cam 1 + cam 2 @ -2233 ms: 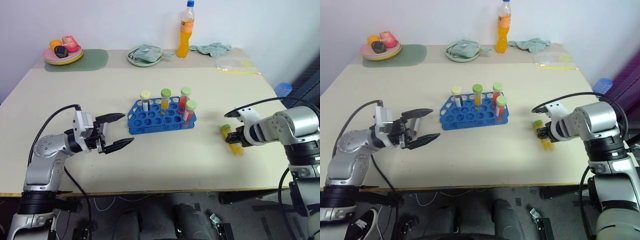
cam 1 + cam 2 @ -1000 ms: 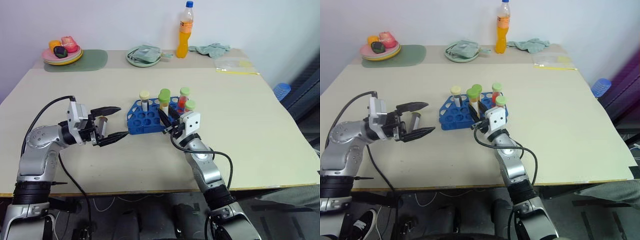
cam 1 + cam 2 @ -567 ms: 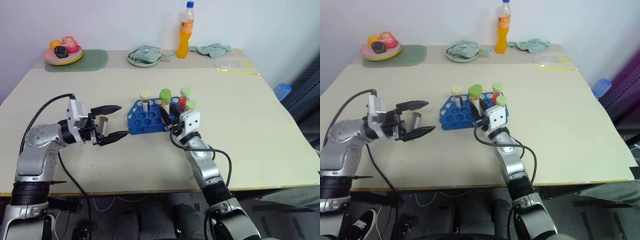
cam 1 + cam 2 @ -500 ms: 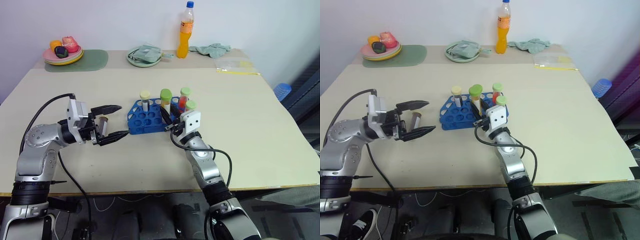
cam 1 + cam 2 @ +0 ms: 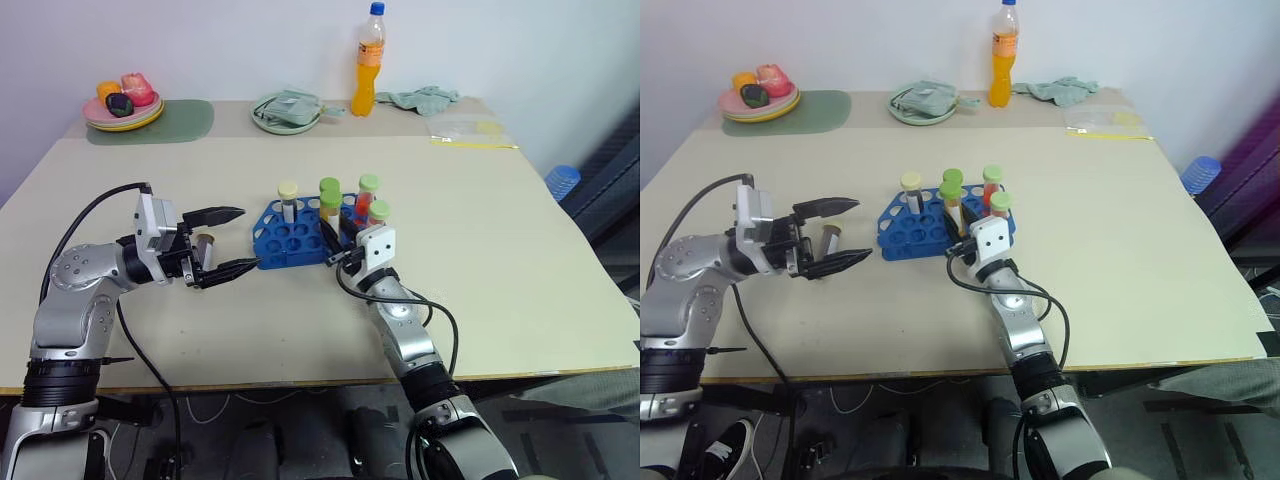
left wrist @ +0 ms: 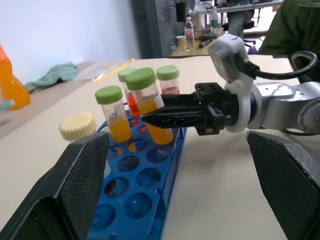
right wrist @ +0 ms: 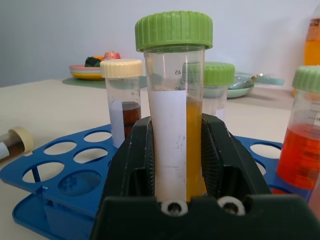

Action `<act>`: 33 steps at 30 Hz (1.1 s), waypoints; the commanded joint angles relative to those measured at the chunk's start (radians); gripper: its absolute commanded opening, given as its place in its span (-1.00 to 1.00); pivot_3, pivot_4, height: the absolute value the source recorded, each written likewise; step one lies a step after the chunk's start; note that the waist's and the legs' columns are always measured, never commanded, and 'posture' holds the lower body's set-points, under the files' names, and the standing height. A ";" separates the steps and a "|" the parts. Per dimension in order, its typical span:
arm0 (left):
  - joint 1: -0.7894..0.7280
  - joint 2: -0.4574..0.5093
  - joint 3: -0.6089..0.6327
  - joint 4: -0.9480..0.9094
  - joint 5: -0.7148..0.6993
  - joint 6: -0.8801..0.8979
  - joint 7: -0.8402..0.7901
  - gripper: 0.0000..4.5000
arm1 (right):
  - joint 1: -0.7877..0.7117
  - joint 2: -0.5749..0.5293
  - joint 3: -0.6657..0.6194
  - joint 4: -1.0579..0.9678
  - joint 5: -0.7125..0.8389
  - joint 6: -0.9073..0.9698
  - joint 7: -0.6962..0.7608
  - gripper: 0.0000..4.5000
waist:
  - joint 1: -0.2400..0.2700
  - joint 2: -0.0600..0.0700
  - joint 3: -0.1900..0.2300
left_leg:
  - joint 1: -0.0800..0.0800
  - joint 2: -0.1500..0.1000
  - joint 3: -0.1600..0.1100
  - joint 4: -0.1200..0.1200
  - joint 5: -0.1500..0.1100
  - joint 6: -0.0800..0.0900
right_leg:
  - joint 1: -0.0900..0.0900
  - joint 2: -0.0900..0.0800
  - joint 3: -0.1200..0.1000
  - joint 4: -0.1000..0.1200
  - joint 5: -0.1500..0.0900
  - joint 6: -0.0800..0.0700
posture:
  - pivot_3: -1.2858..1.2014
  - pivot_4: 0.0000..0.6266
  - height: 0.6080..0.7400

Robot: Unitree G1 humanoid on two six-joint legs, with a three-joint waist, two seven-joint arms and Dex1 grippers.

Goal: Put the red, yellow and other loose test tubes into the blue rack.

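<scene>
Near the middle of the desk (image 5: 520, 250): blue rack (image 5: 292, 238), many round wells, most of them vacant.

Tubes standing in the rack:
- cream-capped tube (image 5: 288, 199), dark brown contents, white label, on the rack's far side toward the left.
- green-capped tube (image 5: 329, 192), orange-yellow contents, far row.
- green-capped tube (image 5: 369, 193), red contents, far row toward the right end.
- green-capped tube (image 5: 379, 218), red contents, at the right end, nearer row.

Right pincer (image 5: 328, 232): fingers clenched on a further green-capped tube (image 7: 174, 100), orange-yellow contents with white label, gripped around its lower body and held upright over the rack's near right wells. Whether its foot has entered a well cannot be told.

Left pincer (image 5: 232, 239): released, fingers spread wide, level with the desk and pointing at the rack's left end, just short of it. Nothing gripped.

Loose tube (image 5: 205, 246): cream cap, dark contents, lying on its side on the desk between the left pincer's spread fingers, near the rack's left end.

Along the far edge of the desk:
- plate of fruit (image 5: 124, 108) on a green mat (image 5: 172, 121), far-left corner.
- pale green dish (image 5: 288, 112) holding a cloth, mid-edge.
- orange drink bottle (image 5: 367, 62), blue cap, upright.
- crumpled green cloth (image 5: 423, 99), beside the bottle toward the right.
- clear plastic bag (image 5: 470, 133), far-right corner.
</scene>
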 commanded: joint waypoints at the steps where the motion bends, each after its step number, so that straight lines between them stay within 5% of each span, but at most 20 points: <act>1: 0.003 0.008 0.014 -0.023 -0.013 -0.002 0.003 1.00 | -0.002 0.019 -0.015 -0.028 0.062 -0.005 0.046 -0.19 | 0.000 0.000 0.000 | 0.000 0.000 0.000 0.000 0.000 0.000 | 0.000 0.000 0.000 0.000 0.000 0.000 | 0.03 -0.52 1.00; 6: 0.006 0.007 0.018 -0.016 -0.012 -0.008 0.001 1.00 | 0.017 0.001 -0.004 -0.064 0.038 -0.009 0.064 0.91 | 0.001 0.000 0.000 | 0.000 0.000 0.000 0.000 0.000 0.000 | 0.000 0.000 0.000 0.000 0.000 0.000 | 0.03 -0.52 1.00; 7: 0.010 0.007 0.018 -0.015 -0.012 -0.011 0.000 1.00 | 0.024 -0.004 -0.002 -0.078 0.046 -0.005 0.079 0.99 | 0.001 0.000 0.000 | 0.000 0.000 0.000 0.000 0.000 0.000 | 0.000 0.000 0.000 0.000 0.000 0.000 | 0.03 -0.52 1.00; 17: 0.070 0.000 0.028 -0.045 -0.011 -0.035 0.011 1.00 | 0.223 -0.148 -0.011 -0.432 0.078 0.207 0.141 0.99 | 0.004 0.000 0.000 | 0.000 0.000 0.000 0.000 0.000 0.000 | 0.000 -0.001 0.000 0.000 -0.001 -0.002 | 0.03 -0.52 1.00; 25: 0.099 0.011 0.023 -0.040 0.008 -0.037 0.039 1.00 | 0.367 -0.427 -0.131 -0.783 0.251 0.441 0.307 0.99 | 0.006 0.000 0.000 | 0.001 0.000 0.000 0.000 0.000 0.000 | 0.001 0.000 0.000 -0.001 -0.001 -0.002 | 0.03 -0.52 1.00; 33: 0.091 0.079 0.000 -0.057 0.123 0.090 0.195 1.00 | 0.197 -0.670 -0.206 -0.825 0.496 0.621 0.562 0.99 | 0.004 0.000 0.001 | 0.009 0.001 0.000 -0.001 0.000 0.000 | 0.007 0.002 0.002 -0.001 -0.002 -0.003 | 0.03 -0.52 1.00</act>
